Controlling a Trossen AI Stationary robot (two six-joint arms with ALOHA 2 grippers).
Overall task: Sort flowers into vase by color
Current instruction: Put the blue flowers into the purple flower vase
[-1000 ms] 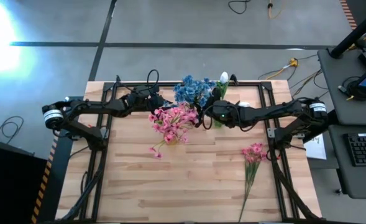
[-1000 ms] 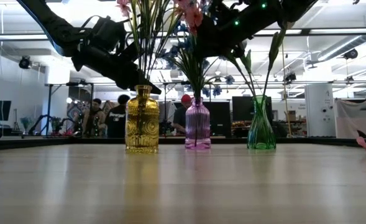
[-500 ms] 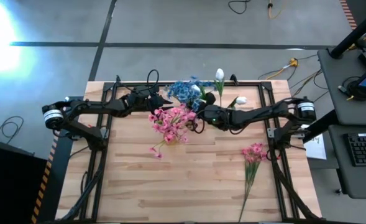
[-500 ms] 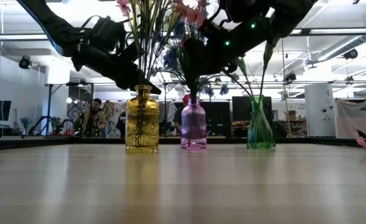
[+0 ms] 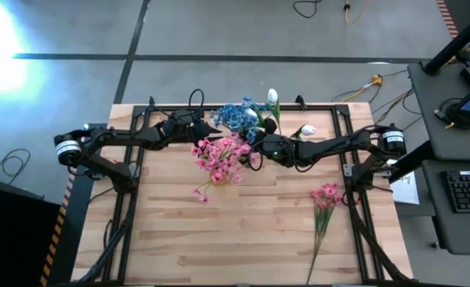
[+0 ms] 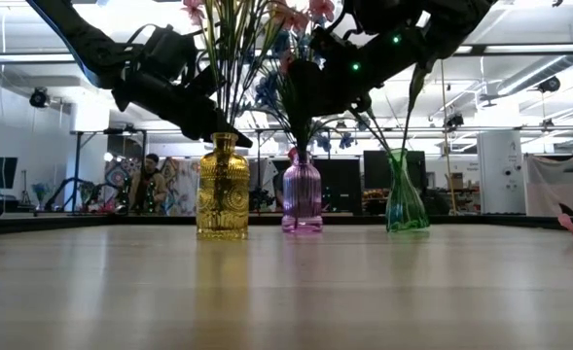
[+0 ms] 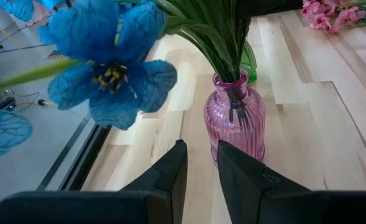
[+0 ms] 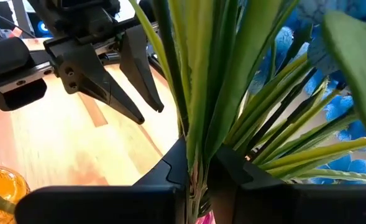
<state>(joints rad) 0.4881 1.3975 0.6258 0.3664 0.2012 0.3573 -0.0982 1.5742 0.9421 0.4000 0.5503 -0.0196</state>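
Three vases stand in a row at the table's far side: yellow (image 6: 222, 190), purple (image 6: 303, 194) and green (image 6: 406, 199). Pink blossoms (image 5: 219, 155) rise from the yellow vase, blue blossoms (image 5: 236, 115) from the purple vase (image 7: 235, 118), and white buds (image 5: 273, 96) from the green one. My right gripper (image 5: 258, 150) is above the purple vase, shut on green stems of the blue flowers (image 8: 332, 106). My left gripper (image 5: 211, 127) hangs only slightly open just left of that vase with nothing between its fingers (image 7: 170, 171). A pink spray (image 5: 324, 199) lies on the table at the right. My right gripper pinches a bundle of green stems and leaves (image 8: 194, 158) of the blue flowers between its two fingers, just above the purple vase's mouth. The fingers come nearly level from the table's right and lie across the upright stems. The stems' lower ends go down into the vase.
A small pink sprig (image 5: 200, 194) droops from the yellow vase's bunch, left of centre. The black frame (image 5: 346, 119) rims the table behind the vases. Bare wood (image 5: 250, 239) fills the near half. People stand in the room beyond the table (image 6: 150, 180).
My right gripper has sunk and gone a little toward the table's left edge with the stems. The blue blossoms have swung left with it. The purple vase has slid slightly left. The white buds have leaned left and spread apart.
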